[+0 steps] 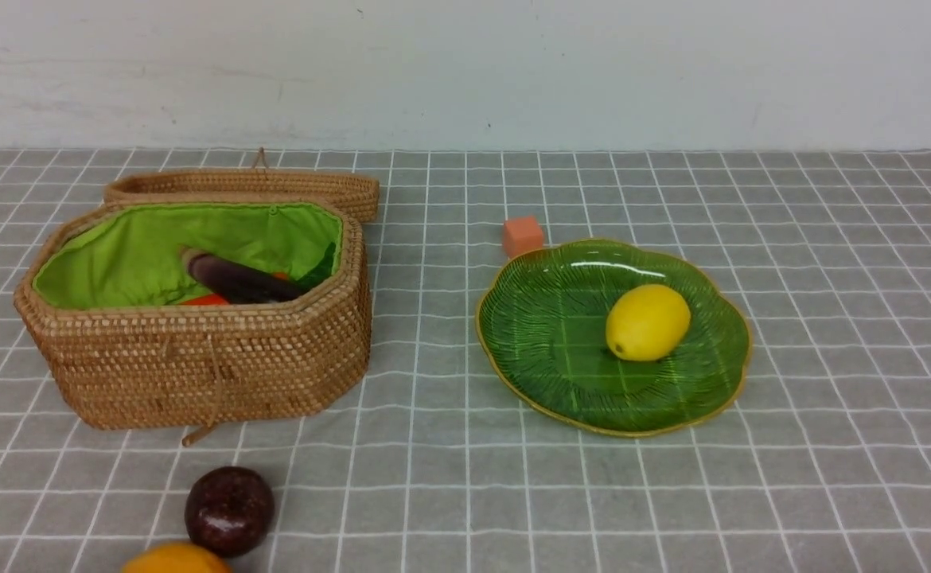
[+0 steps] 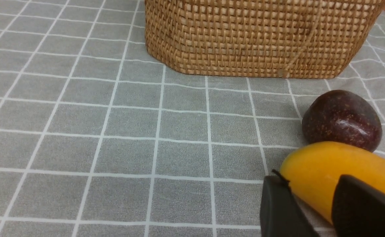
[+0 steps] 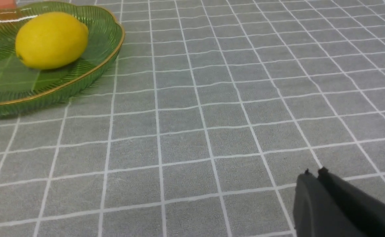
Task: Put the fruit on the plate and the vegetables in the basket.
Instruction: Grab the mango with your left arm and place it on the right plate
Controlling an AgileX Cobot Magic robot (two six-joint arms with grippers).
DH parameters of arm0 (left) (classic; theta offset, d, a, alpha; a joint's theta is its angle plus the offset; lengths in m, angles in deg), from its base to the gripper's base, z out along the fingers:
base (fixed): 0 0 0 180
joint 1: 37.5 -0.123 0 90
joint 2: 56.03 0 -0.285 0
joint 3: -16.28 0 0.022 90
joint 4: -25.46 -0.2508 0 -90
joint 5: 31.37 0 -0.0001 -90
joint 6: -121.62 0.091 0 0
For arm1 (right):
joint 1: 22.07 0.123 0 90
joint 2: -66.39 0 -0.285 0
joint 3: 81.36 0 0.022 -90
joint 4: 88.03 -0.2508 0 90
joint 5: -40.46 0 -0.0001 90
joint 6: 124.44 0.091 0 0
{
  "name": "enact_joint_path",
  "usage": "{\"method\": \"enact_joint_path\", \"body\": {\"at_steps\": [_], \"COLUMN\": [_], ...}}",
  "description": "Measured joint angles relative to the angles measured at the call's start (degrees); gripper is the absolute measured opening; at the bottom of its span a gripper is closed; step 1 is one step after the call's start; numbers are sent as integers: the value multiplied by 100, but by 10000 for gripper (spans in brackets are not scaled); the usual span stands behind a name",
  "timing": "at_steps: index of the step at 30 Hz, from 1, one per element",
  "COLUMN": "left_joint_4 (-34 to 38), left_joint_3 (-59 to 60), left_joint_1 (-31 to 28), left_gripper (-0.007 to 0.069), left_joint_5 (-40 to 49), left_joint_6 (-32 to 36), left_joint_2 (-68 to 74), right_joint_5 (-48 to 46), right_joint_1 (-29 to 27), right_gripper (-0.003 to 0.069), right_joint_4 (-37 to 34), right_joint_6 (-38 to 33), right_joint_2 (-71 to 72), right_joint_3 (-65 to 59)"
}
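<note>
- Step in hand, as judged: picking the mango (image 2: pixel 320 161), lower right of the left wrist view, touching the maroon fruit (image 1: pixel 229 509).
- Left gripper (image 2: pixel 311 180): jaws apart at the mango, not clamped.
- Right gripper (image 3: pixel 314 171): closed, empty.
- Lemon (image 1: pixel 647 322) lies on the plate (image 1: pixel 545 334), right of centre.
- Next: close on the mango and carry it to the plate.

Small orange cube (image 1: pixel 523 235) on grey checked tablecloth (image 1: pixel 831 318), white wall (image 1: pixel 465 72) behind

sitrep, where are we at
left gripper open at mango, right gripper shut, empty. lemon on plate. maroon fruit crowding mango.
</note>
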Motion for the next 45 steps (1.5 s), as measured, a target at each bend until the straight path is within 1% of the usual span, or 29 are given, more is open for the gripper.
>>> {"method": "enact_joint_path", "body": {"at_steps": [28,33,36,37,38,39,40,42,44,45], "left_joint_4": [0,-120,-114,-18,48,65,119,183,222,223], "left_joint_3": [0,0,6,12,12,12,12,12,-47,-189], "left_joint_1": [0,0,0,0,0,0,0,0,0,0], "left_gripper": [239,239,239,239,239,239,239,239,239,239], "left_joint_5": [0,-63,-457,-1055,-1463,-1546,-1892,-2951,-3420,-3431], "left_joint_6": [0,0,-161,-425,-576,-649,-746,-877,-987,-1133], "left_joint_2": [0,0,0,0,0,0,0,0,0,0], "right_joint_5": [0,0,0,0,0,0,0,0,0,0], "right_joint_1": [-17,-17,-17,-17,-17,-17,-17,-17,-17,-17], "right_gripper": [58,67,67,70,72,73,74,80,82,83], "right_joint_4": [18,18,18,18,18,18,18,18,18,18], "right_joint_6": [0,0,0,0,0,0,0,0,0,0], "right_joint_2": [4,4,4,4,4,4,4,4,4,4], "right_joint_3": [-4,-4,-4,-4,-4,-4,-4,-4,-4,-4]}}
